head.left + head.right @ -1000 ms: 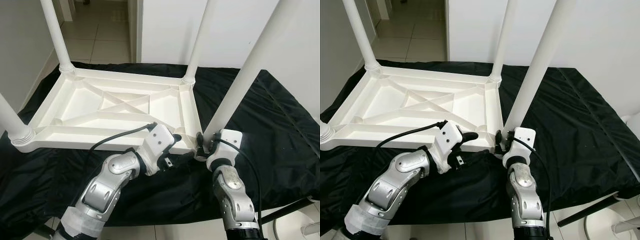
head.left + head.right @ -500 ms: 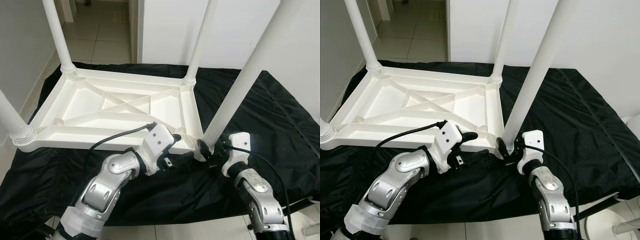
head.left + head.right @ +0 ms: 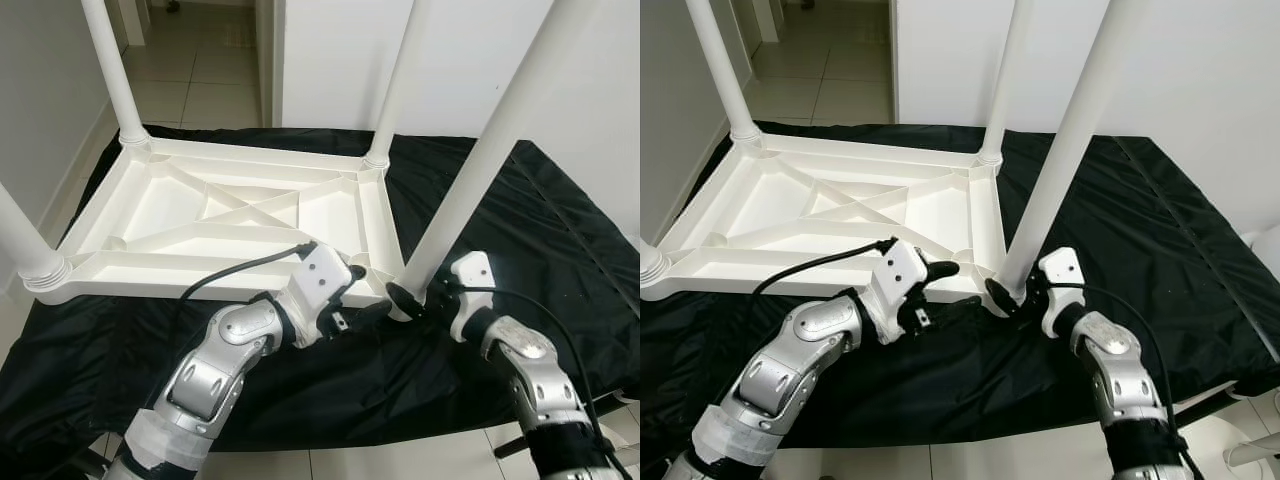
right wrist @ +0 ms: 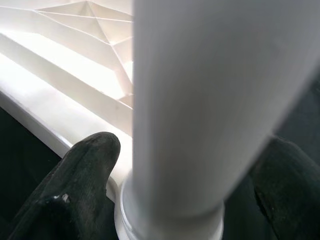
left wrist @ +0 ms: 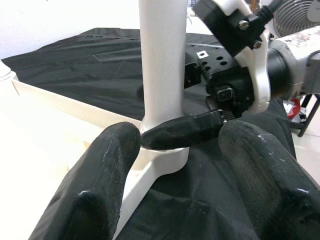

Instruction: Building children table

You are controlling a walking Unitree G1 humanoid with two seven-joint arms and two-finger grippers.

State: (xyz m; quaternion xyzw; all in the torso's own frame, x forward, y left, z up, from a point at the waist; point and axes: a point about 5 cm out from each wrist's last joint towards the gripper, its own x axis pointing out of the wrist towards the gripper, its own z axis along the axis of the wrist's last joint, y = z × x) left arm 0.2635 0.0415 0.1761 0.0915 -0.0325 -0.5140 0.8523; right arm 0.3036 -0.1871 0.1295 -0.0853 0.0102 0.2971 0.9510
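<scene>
Right claw (image 3: 1008,293) open around base of round white plastic leg (image 3: 1065,155) at near corner of upturned white plastic children's table (image 3: 235,215). Left claw (image 3: 940,272) spread open, empty, just beside that corner, above black cloth (image 3: 540,215).

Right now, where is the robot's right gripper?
In the left eye view, the right gripper sits right of centre, its black fingers around the base of the near-right white plastic table leg, at the upturned white tabletop corner.
</scene>
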